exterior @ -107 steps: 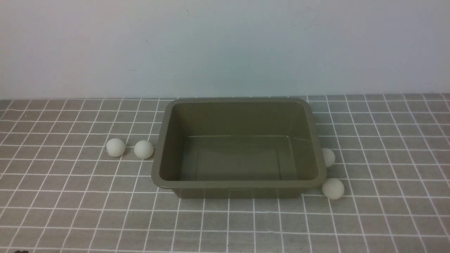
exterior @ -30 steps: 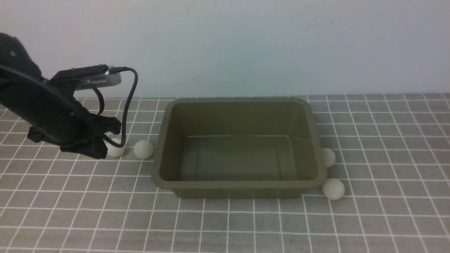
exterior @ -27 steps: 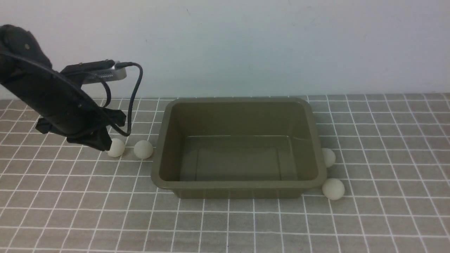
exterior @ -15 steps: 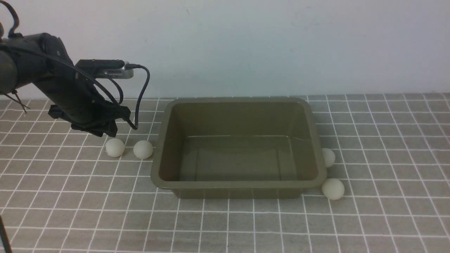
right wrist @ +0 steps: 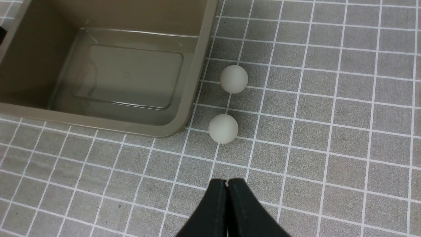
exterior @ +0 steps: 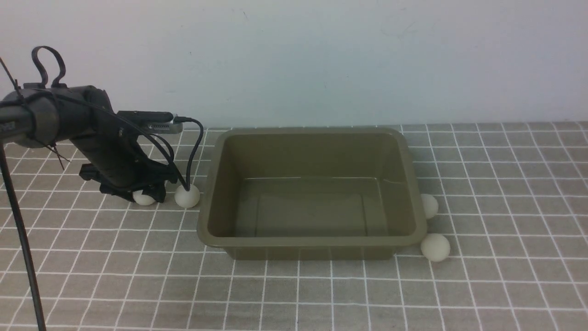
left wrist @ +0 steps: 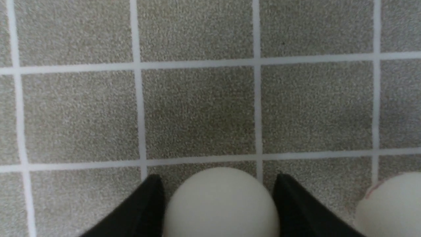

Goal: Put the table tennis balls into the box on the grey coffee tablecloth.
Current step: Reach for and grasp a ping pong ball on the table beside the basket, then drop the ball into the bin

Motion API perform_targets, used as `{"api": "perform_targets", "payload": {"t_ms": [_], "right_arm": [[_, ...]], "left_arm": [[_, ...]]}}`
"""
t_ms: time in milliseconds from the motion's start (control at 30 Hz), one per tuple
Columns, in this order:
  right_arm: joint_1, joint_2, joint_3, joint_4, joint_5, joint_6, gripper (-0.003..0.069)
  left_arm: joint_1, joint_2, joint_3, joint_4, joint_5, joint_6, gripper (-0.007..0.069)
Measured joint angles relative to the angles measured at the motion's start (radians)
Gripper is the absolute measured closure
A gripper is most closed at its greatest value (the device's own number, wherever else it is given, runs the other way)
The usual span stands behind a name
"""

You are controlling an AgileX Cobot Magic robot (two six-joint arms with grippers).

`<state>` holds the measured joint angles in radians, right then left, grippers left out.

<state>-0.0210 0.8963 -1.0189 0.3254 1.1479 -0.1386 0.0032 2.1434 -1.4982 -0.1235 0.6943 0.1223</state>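
Observation:
The olive-brown box (exterior: 312, 240) stands empty on the grey coffee tablecloth (exterior: 294, 294). Two table tennis balls lie left of it. My left gripper (exterior: 145, 195) is down on the cloth, open, with the outer ball (exterior: 143, 199) between its black fingers (left wrist: 149, 200). In the left wrist view that ball (left wrist: 220, 204) nearly fills the gap, and its neighbour (left wrist: 391, 204) lies just outside one finger. The neighbour (exterior: 187, 196) rests near the box wall. Two more balls (exterior: 429, 205) (exterior: 435, 247) lie right of the box. My right gripper (right wrist: 227, 182) hangs shut, above the cloth, near the balls (right wrist: 234, 79) (right wrist: 223, 128).
A black cable (exterior: 195, 147) loops from the left wrist down close to the inner ball. A thin dark rod (exterior: 20, 239) crosses the near left corner. The box rim (right wrist: 194, 82) runs close beside the two right-hand balls. A pale wall rises behind the table.
My left arm swung in from the left, rose, then dropped over the outer left ball. Its jaws went from shut to open. The balls and box stayed put.

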Motion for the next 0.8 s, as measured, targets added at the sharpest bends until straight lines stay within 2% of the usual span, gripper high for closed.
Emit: {"api": "perform_targets", "payload": {"t_ms": [100, 267, 400, 433, 467, 533, 667, 733, 800], "right_arm": [[0.000, 0.000, -0.001, 0.000, 0.001, 0.000, 0.0673], [0.000, 0.000, -0.001, 0.002, 0.001, 0.000, 0.0673], [0.000, 0.025, -0.001, 0.035, 0.002, -0.027, 0.0673], [0.001, 0.050, -0.001, 0.054, 0.003, -0.055, 0.0672], [0.001, 0.064, -0.001, 0.064, 0.003, -0.066, 0.0671], [0.017, 0.122, -0.001, 0.079, -0.002, -0.092, 0.0671], [0.096, 0.269, -0.001, 0.036, -0.023, -0.095, 0.0669], [0.152, 0.358, -0.002, -0.018, -0.044, -0.061, 0.0660], [0.189, 0.427, -0.002, -0.066, -0.076, -0.013, 0.0641]], "left_arm": [[0.000, -0.010, -0.018, 0.009, 0.039, 0.000, 0.0280], [-0.001, -0.118, -0.125, 0.001, 0.231, 0.000, 0.0280], [-0.008, -0.228, -0.200, -0.164, 0.339, 0.033, 0.0280], [-0.026, -0.254, -0.214, -0.242, 0.368, 0.070, 0.0280], [-0.032, -0.262, -0.218, -0.258, 0.378, 0.090, 0.0280], [-0.074, -0.269, -0.221, -0.315, 0.401, 0.139, 0.0280], [-0.180, -0.233, -0.220, -0.322, 0.417, 0.170, 0.0280], [-0.233, -0.204, -0.220, -0.304, 0.415, 0.170, 0.0280], [-0.287, -0.167, -0.220, -0.277, 0.404, 0.170, 0.0249]]}}
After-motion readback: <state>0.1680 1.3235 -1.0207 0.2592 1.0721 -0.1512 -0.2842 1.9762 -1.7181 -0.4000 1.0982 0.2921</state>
